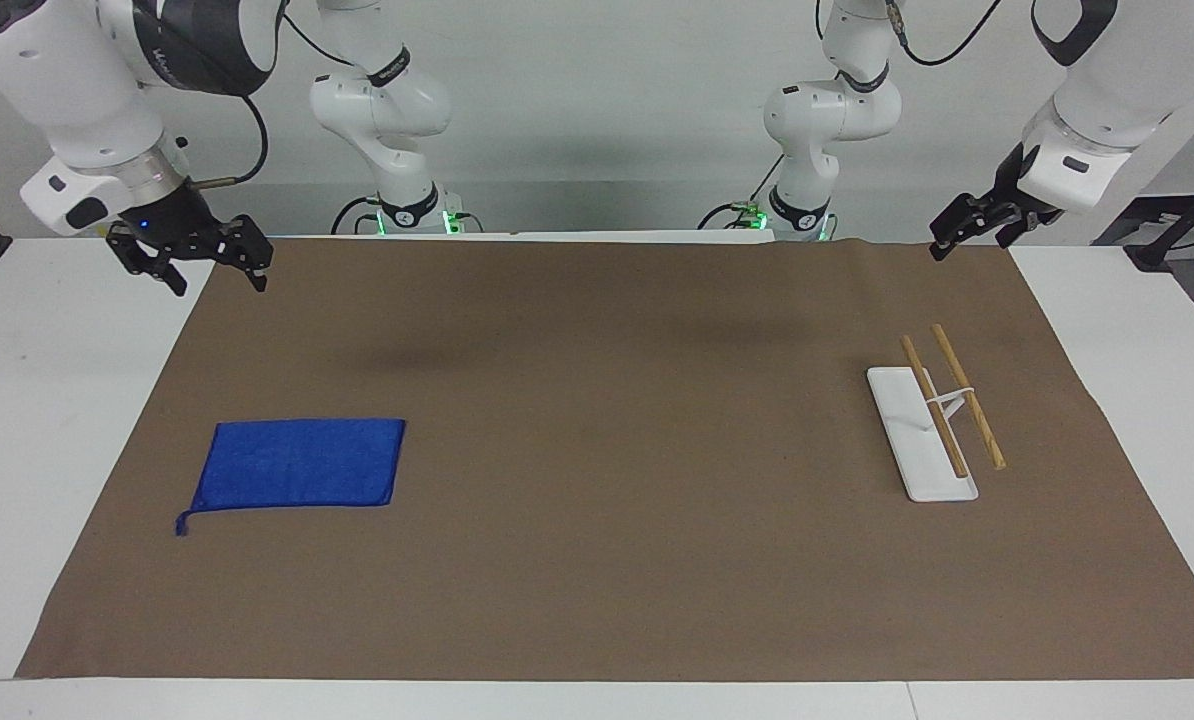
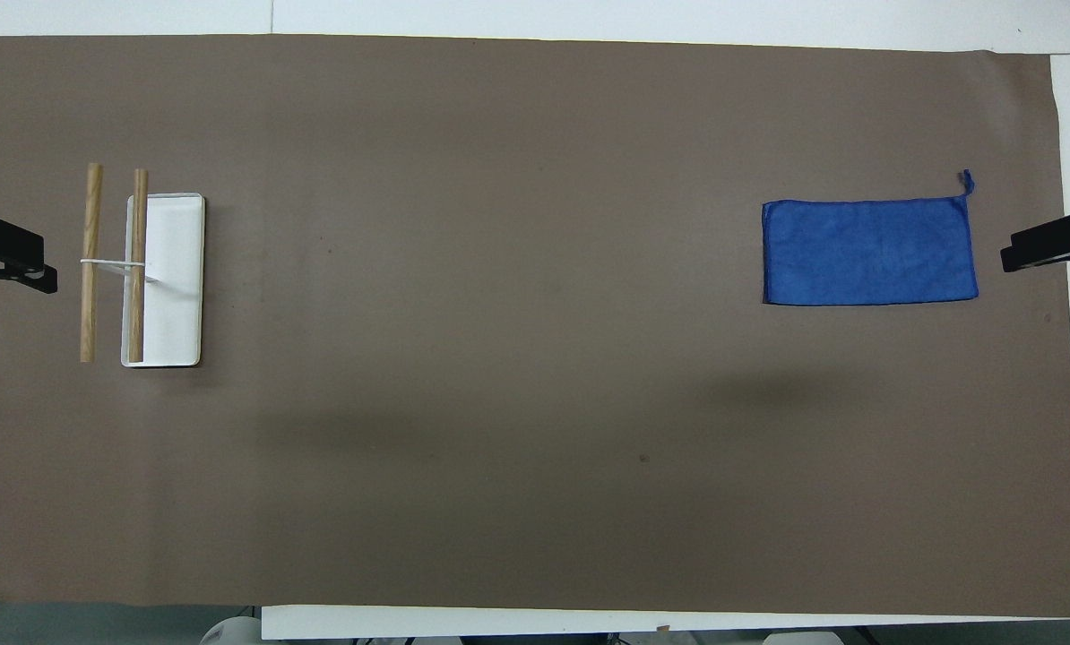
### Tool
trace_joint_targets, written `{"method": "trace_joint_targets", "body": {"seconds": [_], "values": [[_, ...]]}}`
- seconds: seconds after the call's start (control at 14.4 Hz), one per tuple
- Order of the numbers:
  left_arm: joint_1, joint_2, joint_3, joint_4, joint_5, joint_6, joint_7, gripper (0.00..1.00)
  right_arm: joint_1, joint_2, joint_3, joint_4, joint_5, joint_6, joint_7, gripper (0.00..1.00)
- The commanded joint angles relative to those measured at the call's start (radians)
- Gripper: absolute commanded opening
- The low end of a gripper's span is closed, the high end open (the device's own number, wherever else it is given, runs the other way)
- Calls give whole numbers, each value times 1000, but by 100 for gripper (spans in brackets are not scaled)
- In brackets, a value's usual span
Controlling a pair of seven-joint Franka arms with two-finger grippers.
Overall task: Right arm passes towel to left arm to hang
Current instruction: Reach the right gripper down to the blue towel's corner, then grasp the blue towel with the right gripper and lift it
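Note:
The blue towel (image 1: 302, 463) lies flat on the brown mat toward the right arm's end of the table, its loop tag at one corner; it also shows in the overhead view (image 2: 868, 252). My right gripper (image 1: 217, 275), the wide claw with a blue light, hangs open and empty in the air over the mat's edge at its own end, apart from the towel; it also shows in the overhead view (image 2: 1050, 251). My left gripper (image 1: 957, 238) hangs empty over the mat's edge at the left arm's end (image 2: 15, 264) and waits.
A white rack (image 1: 922, 435) with two wooden bars (image 1: 967, 395) stands on the mat toward the left arm's end; it also shows in the overhead view (image 2: 172, 278). The brown mat (image 1: 597, 400) covers most of the white table.

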Motion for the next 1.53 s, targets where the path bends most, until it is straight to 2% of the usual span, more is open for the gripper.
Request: {"method": "trace_joint_targets", "body": {"seconds": [0.0,0.28,0.42,0.63,0.83,1.46], "values": [[1,-8,2,-5,10,1,5,100,-14,-5,-11,-6,2,3,-26,99],[1,-8,2,-5,10,1,5,100,-14,-3,-5,-11,2,17,-20,99],[1,-10,2,-5,10,1,5,100,-14,1,-4,-58,2,78,-24,99],[-1,-8,2,-5,10,1,5,100,-17,15,-5,-231,2,302,-60,99],[-1,-8,2,-5,10,1,4,100,-26,71,-5,-365,2,558,-119,99],[1,-8,2,-5,10,1,5,100,-95,296,-5,-374,7,766,-287,95]]}}
